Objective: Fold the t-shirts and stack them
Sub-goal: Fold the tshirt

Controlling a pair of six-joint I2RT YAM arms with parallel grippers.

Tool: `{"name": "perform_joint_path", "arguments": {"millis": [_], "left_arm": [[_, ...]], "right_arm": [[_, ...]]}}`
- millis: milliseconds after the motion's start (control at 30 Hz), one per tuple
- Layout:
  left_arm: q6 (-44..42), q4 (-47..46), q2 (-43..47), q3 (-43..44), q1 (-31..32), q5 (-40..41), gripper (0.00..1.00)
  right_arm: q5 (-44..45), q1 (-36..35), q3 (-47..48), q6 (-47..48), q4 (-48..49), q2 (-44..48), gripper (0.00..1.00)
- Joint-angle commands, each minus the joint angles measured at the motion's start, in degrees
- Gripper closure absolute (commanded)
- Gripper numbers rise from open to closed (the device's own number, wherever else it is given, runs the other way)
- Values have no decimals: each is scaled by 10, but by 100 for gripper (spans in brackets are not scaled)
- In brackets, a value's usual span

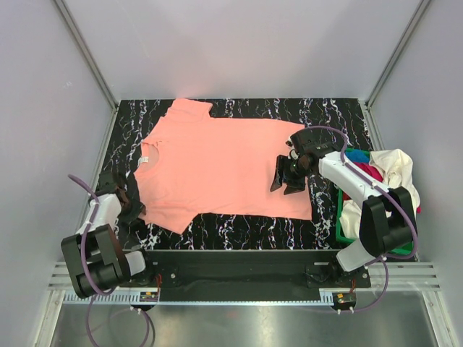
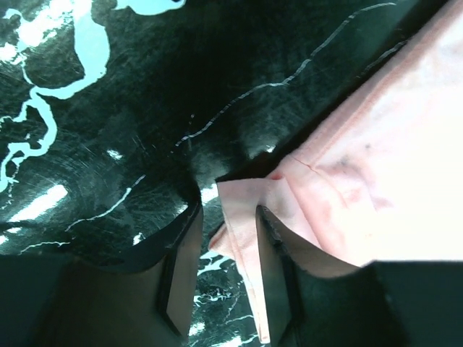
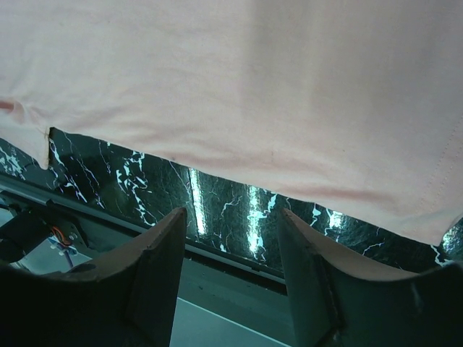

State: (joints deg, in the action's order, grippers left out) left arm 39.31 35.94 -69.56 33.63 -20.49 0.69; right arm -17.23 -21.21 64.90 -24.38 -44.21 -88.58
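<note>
Near left corner of the black, white-veined marble-look table (image 1: 340,116): left gripper (image 1: 132,196) sits low at the near sleeve (image 1: 168,217) of the salmon-pink soft-cloth t-shirt (image 1: 217,163). Its wrist view has a folded lip of sleeve hem lying between the fingers (image 2: 275,275), against one pad, with a sliver of table showing beside the other. The jaws are neither wide nor together, and I cannot tell whether they pinch the cloth. Along the table's right edge stands the green plastic basket (image 1: 338,220), heaped with a cream-white t-shirt (image 1: 394,166), a magenta t-shirt (image 1: 370,173) and a blue t-shirt (image 1: 358,155). Further in, right of the table's middle, the right gripper (image 1: 289,173) hovers over the pink shirt's hem end. Its jaws stand apart with nothing between them; that wrist view shows only table there, and a stitched cloth edge beyond the tips. The pink shirt lies flat over the table's middle, long axis running across the table side to side — white neck label (image 1: 144,159) and collar toward the left side, bottom hem toward the right, far sleeve (image 1: 192,107) at the table's far edge. So each arm has its own end: left is nearer the collar and sleeves, right nearer the hem. Judgement: no fold made yet. The coming move likely turns on carrying the near long edge away from the table's near edge, across the short axis — sleeve and hem travelling together, or the cloth skews.
</note>
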Motion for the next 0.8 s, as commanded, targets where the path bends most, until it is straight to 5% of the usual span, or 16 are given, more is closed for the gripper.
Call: {"name": "perform_joint_path", "arguments": {"millis": [0,267,400,633,767], "left_arm": [[3,-9,-12,7,-2,26,61],[7,-15,-17,12,-2,41,86],[28,12,21,18,-3,59,85],[46,68,74,30,-2,79,99],[61,76,111,29,11,61,100]], "right_arm": [[-10,2,7,9,6,21,40],[-6,2,-15,7,1,37,41],[-5,2,-30,0,-7,40,41],[-5,8,-48,-29,-23,39,40],[-51,64,-85,-58,-21,42,41]]}}
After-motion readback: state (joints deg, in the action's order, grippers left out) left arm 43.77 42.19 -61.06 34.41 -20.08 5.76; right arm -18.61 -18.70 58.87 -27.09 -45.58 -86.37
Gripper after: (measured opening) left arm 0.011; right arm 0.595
